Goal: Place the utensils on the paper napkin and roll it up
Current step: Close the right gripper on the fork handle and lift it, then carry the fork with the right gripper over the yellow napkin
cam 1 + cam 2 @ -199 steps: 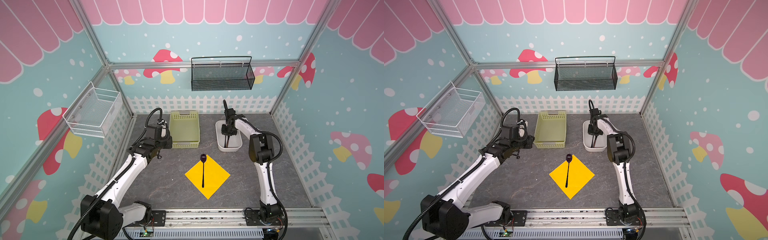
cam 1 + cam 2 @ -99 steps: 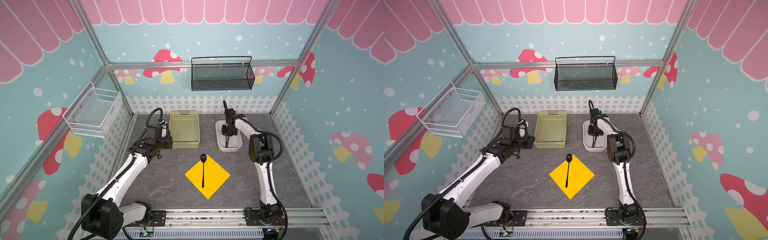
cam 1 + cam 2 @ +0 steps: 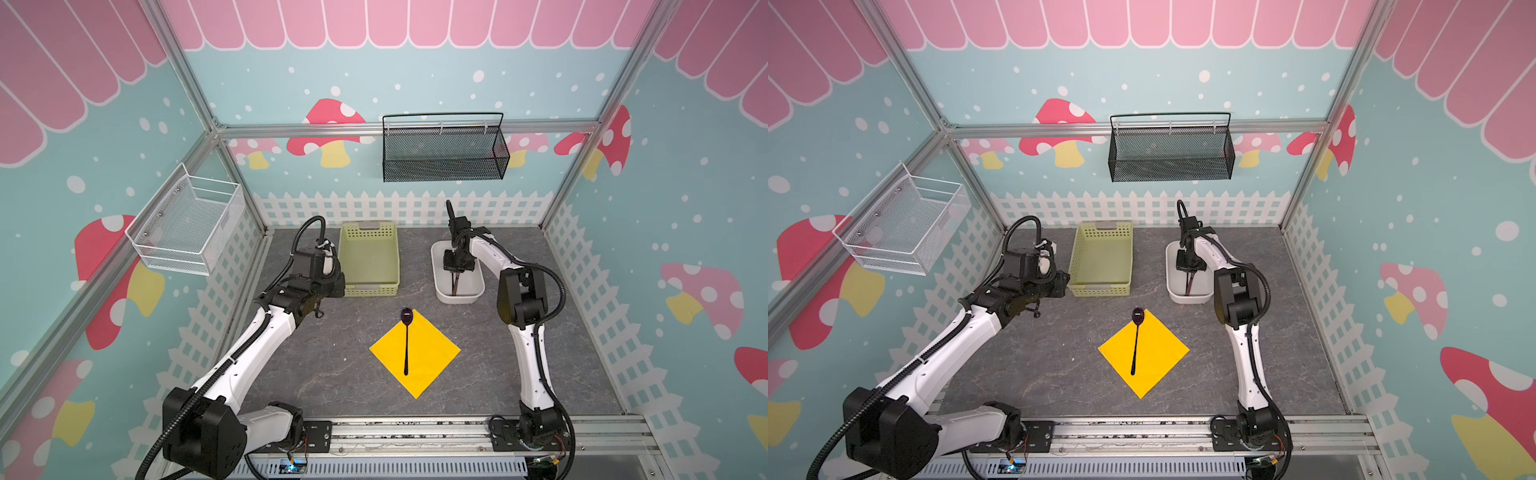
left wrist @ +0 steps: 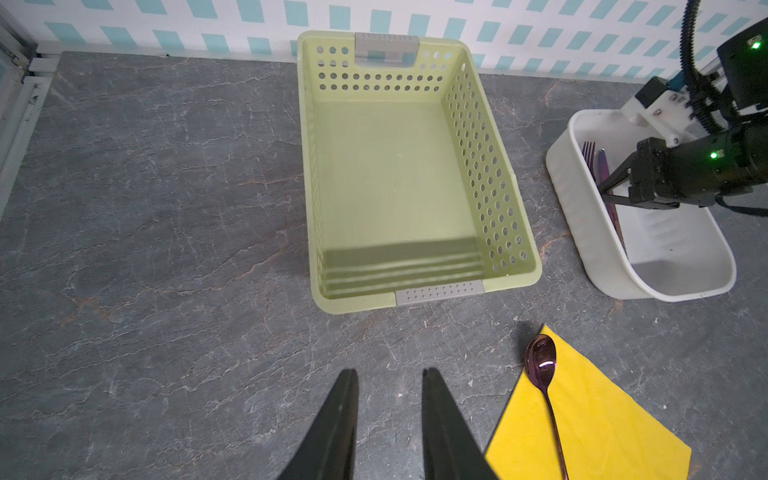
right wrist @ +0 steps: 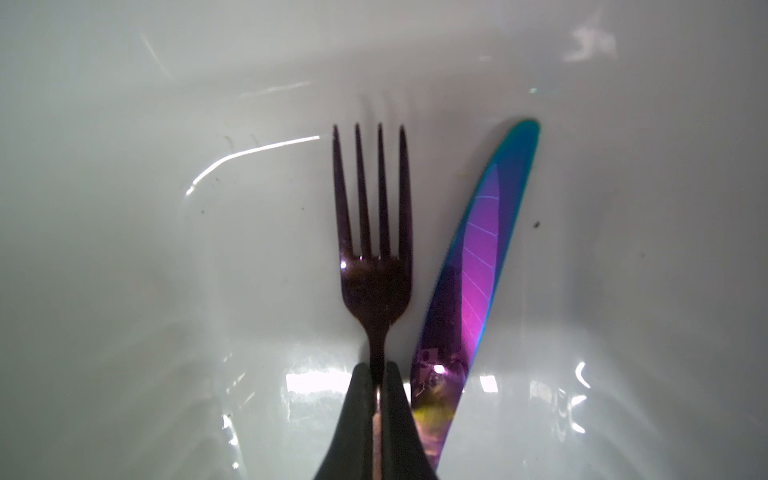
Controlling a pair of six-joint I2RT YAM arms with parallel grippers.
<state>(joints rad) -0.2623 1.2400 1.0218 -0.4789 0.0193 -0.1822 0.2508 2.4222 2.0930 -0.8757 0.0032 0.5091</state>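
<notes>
**Right gripper** (image 5: pixel 377 369), lowered into the white tub (image 5: pixel 145 270): the two fingers are pinched tight on the neck of the fork (image 5: pixel 374 249), just behind its head. The tines point straight away from the fingertips. The purple-blue knife (image 5: pixel 478 266) lies on the tub floor just beside the fingers, close to the fork near them and angling away from it toward the blade tip.

**Left gripper** (image 4: pixel 390 372): the fingers stand a narrow gap apart with nothing between them, above bare grey tabletop (image 4: pixel 166 249). The pale green basket (image 4: pixel 473 158) stands ahead of the fingertips. The yellow paper napkin (image 4: pixel 602 424) lies off to their side, toward the right arm. The spoon (image 4: pixel 540 360) rests on the napkin, handle along its diagonal and bowl at the edge near the tub-side corner, well apart from both grippers.
</notes>
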